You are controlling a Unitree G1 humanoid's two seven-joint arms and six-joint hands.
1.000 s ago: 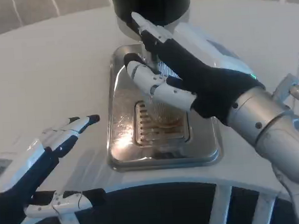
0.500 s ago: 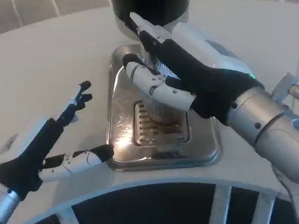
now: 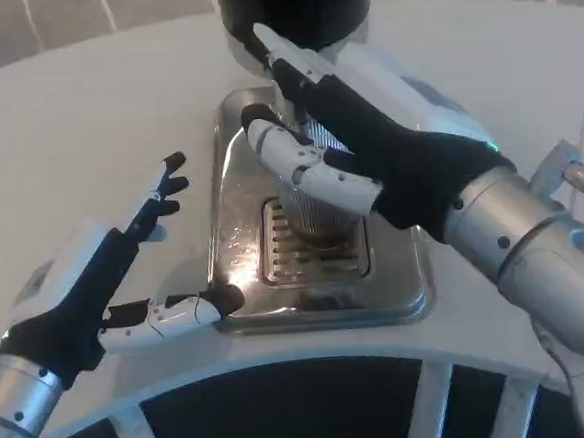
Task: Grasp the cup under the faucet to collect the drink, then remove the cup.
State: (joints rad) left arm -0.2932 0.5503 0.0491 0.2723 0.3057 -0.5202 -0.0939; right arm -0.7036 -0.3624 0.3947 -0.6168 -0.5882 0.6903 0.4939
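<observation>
Left hand [image 3: 96, 283], white-backed with black and white fingers [image 3: 161, 203], lies over the white table [image 3: 83, 103] at the left of the head view, just beside the left edge of the drip tray. Its fingers are spread apart and hold nothing; the thumb reaches toward the tray's near left corner, and whether it touches the rim cannot be told.

Shiny rectangular stainless-steel drip tray [image 3: 402, 281] sits at the middle of the table, its long axis running away from the camera toward the dispenser. A slotted grate [image 3: 290, 259] is set into its floor.

Ribbed, translucent plastic cup [image 3: 317, 217] stands upright on the grate, long axis vertical, mouth pointing up toward the dispenser above it. Its wall shows fine vertical ridges and a greyish, see-through tone. The rim and most of the upper wall are hidden by the right hand; contents cannot be judged.

Black cylindrical drink dispenser [image 3: 297, 3] rises at the far end of the tray, directly above the cup. Its faucet is hidden behind the hand.

Right hand [image 3: 367, 144] reaches in from the lower right on a silver forearm [image 3: 535, 252]. Its fingers are spread open above the cup, near the dispenser, not gripping it.
</observation>
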